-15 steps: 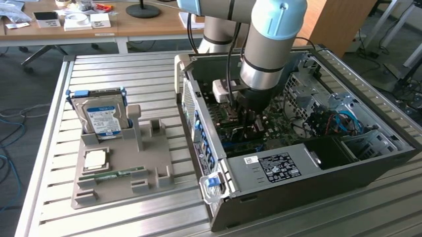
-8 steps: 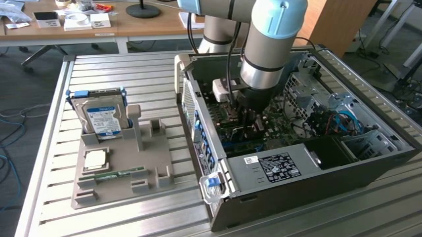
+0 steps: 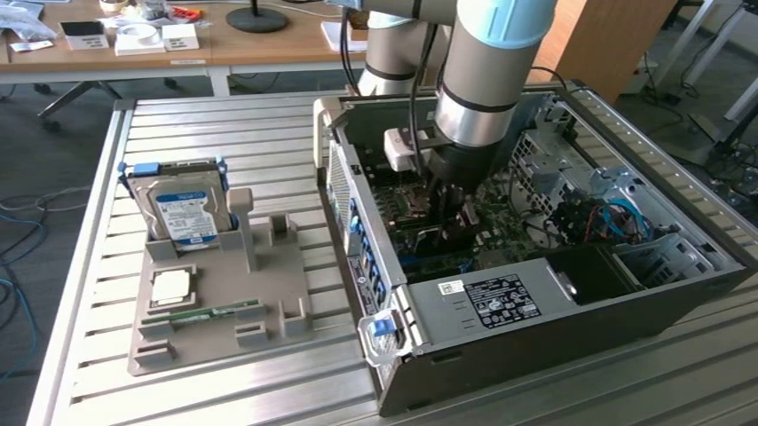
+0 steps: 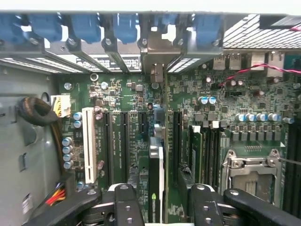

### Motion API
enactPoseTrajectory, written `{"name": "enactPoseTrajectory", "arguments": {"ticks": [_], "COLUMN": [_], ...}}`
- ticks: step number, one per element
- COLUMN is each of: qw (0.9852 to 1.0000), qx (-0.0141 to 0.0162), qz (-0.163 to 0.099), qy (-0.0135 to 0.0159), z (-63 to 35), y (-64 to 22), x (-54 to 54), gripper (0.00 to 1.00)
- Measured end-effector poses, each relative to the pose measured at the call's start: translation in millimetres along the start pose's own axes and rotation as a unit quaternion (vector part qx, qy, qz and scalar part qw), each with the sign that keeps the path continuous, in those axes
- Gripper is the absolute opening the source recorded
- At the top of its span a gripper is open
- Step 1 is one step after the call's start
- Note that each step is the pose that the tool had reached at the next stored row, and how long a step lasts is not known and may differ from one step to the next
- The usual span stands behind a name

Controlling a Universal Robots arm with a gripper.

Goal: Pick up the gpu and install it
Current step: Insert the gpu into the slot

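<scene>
Black fingers (image 4: 162,207) fill the lower edge of the wrist view, and we see them spread apart, one pad on either side of the gpu (image 4: 156,181) with a gap between pad and card, so they grip nothing. We find the gpu standing on edge between them, thin and dark with a pale strip along it, set into a slot of the green motherboard (image 4: 207,89); whether it is fully seated we cannot tell. Beyond it in that view we note the row of long black expansion slots, a white slot (image 4: 88,143) beside them, the silver processor socket (image 4: 249,172), and farther off the blue retaining clips (image 4: 84,26) along the case's rear wall. In the exterior view, at the centre and right of the frame, we see the open grey computer case (image 3: 533,364) lying on the ribbed metal worktop (image 3: 237,382), with the arm (image 3: 492,71) reaching down from the top centre into the case, its fingers (image 3: 448,226) low over the board at mid-frame. At the left of the frame we see a grey holder tray (image 3: 190,328) carrying a hard drive (image 3: 180,213) upright, a processor (image 3: 172,286) lying flat and a narrow memory stick (image 3: 208,312). Farthest off, at the upper left, a wooden desk (image 3: 237,49) carries small boxes.
</scene>
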State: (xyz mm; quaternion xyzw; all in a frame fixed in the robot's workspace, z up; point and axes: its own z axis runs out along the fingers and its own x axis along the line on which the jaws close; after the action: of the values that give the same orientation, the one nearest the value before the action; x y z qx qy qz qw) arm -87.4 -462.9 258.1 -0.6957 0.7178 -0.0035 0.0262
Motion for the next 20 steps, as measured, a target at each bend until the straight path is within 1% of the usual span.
{"name": "enactPoseTrajectory", "arguments": {"ticks": [12,20], "qw": [1.0000,1.0000], "qx": [0.0000,0.0001], "qz": [0.000,0.000], "qy": [0.0009,0.0023], "z": [-29.1,-44.8], "y": [-1.2,-1.9], "x": [-0.9,-1.5], "gripper": [0.46,0.46]}}
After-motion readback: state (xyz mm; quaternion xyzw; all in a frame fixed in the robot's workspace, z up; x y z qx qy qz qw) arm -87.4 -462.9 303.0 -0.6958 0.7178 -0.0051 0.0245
